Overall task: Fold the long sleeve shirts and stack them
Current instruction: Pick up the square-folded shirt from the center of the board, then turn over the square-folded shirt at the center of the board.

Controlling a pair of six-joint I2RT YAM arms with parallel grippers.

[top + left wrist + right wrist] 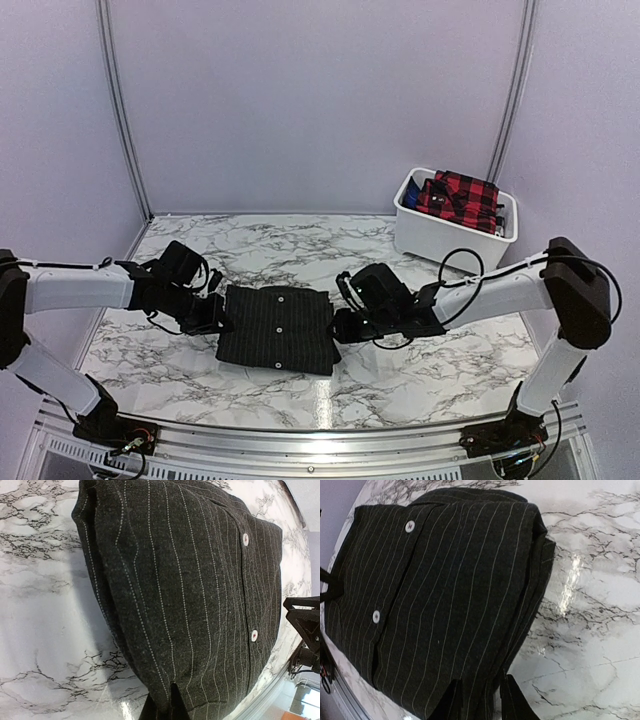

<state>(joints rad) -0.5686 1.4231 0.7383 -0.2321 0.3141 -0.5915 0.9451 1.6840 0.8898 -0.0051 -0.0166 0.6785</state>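
The black pinstriped long sleeve shirt (275,325) lies folded into a flat rectangle on the marble table, buttons up. My left gripper (215,322) is at its left edge. In the left wrist view the shirt (190,580) takes up the middle of the frame and my left gripper (167,707) is pinched on its near edge. My right gripper (338,328) is at the shirt's right edge. In the right wrist view my right gripper (482,700) has the thick folded edge of the shirt (445,580) between its fingers. A red-and-black plaid shirt (460,197) lies in the bin.
A white plastic bin (455,240) stands at the back right of the marble table (420,370). A metal rail runs along the table's near edge (320,455). Grey curtain walls close in the back and both sides.
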